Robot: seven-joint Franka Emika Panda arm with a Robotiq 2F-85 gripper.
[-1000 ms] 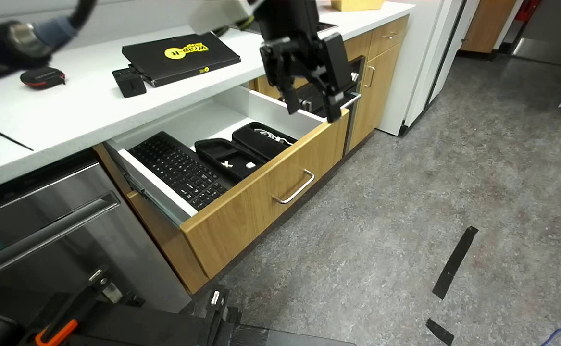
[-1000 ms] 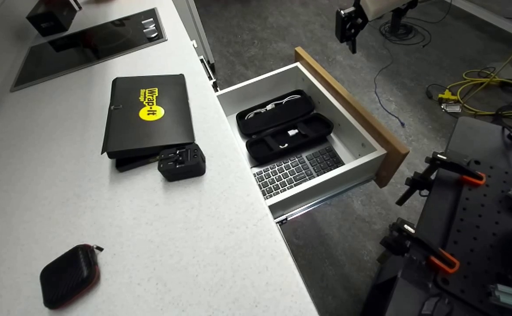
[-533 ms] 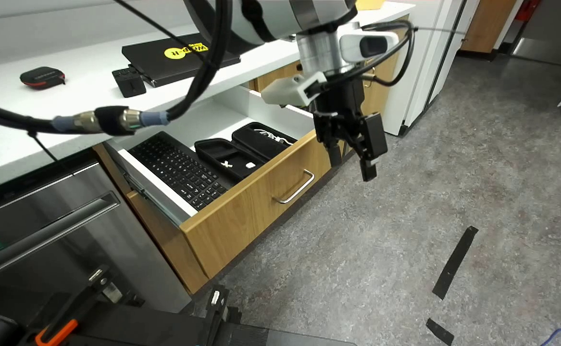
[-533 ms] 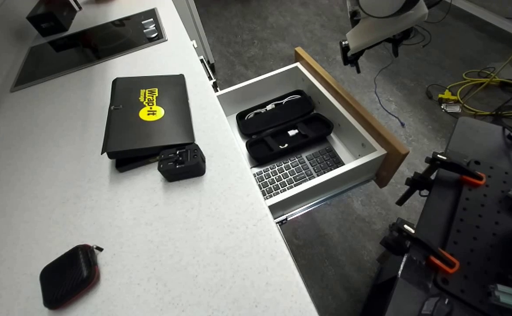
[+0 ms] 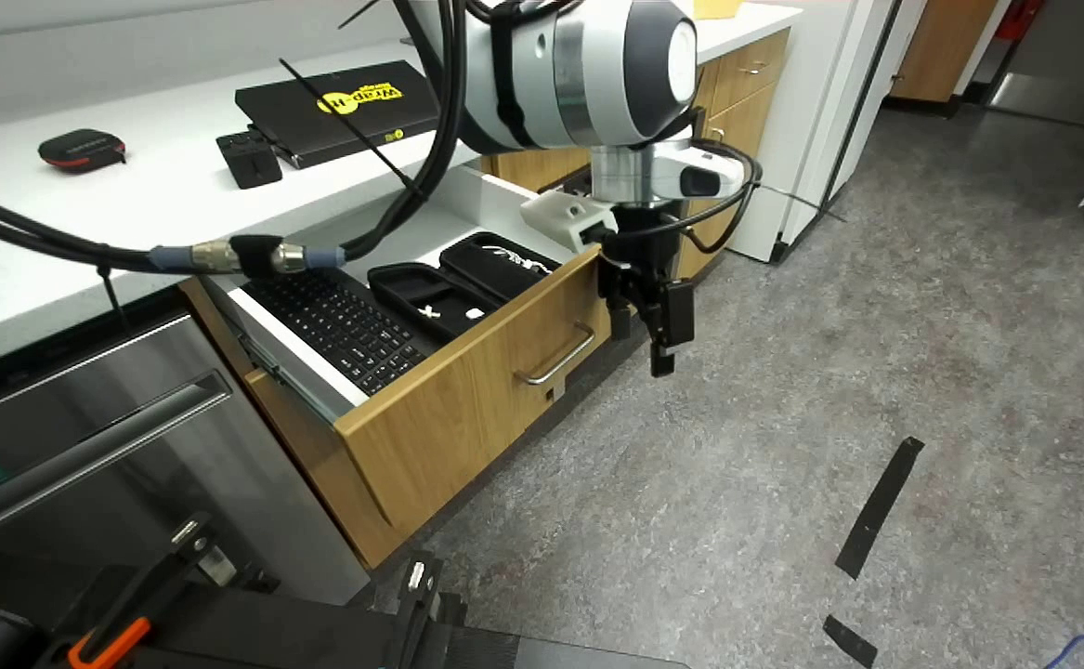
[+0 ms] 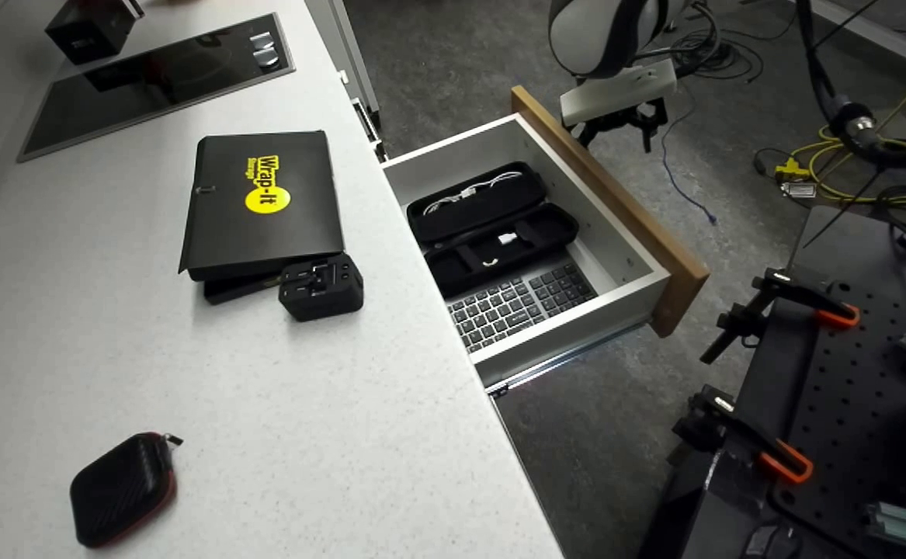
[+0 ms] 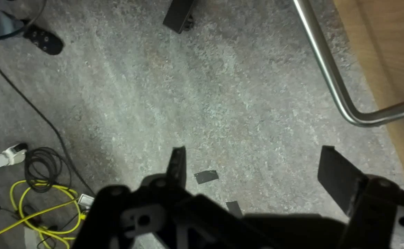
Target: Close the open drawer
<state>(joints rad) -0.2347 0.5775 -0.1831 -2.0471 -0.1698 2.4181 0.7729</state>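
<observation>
The drawer [image 5: 467,395] has a light oak front and stands pulled out; it also shows in an exterior view [image 6: 623,210]. Inside lie a black keyboard [image 5: 346,325] and an open black case [image 6: 499,225]. Its silver bar handle [image 5: 560,360] also shows at the upper right of the wrist view [image 7: 333,76]. My gripper [image 5: 642,346] points down just outside the front, beyond the handle's far end. In the wrist view my gripper [image 7: 253,148] is open, with bare floor between its fingers. The white wrist bracket [image 6: 616,93] overlaps the front's top edge; exact contact is hard to tell.
A white counter [image 5: 161,204] runs above the drawer, with a black Wrap-It box [image 6: 266,202], a black adapter [image 6: 321,287] and a small case [image 5: 82,149]. A steel appliance [image 5: 142,465] stands beside the drawer. A black table with clamps [image 6: 833,388] faces it.
The arm has come down outside the drawer front, then shifted toward it. In the last half second the drawer has slid slightly inward. The gripper stays open.
</observation>
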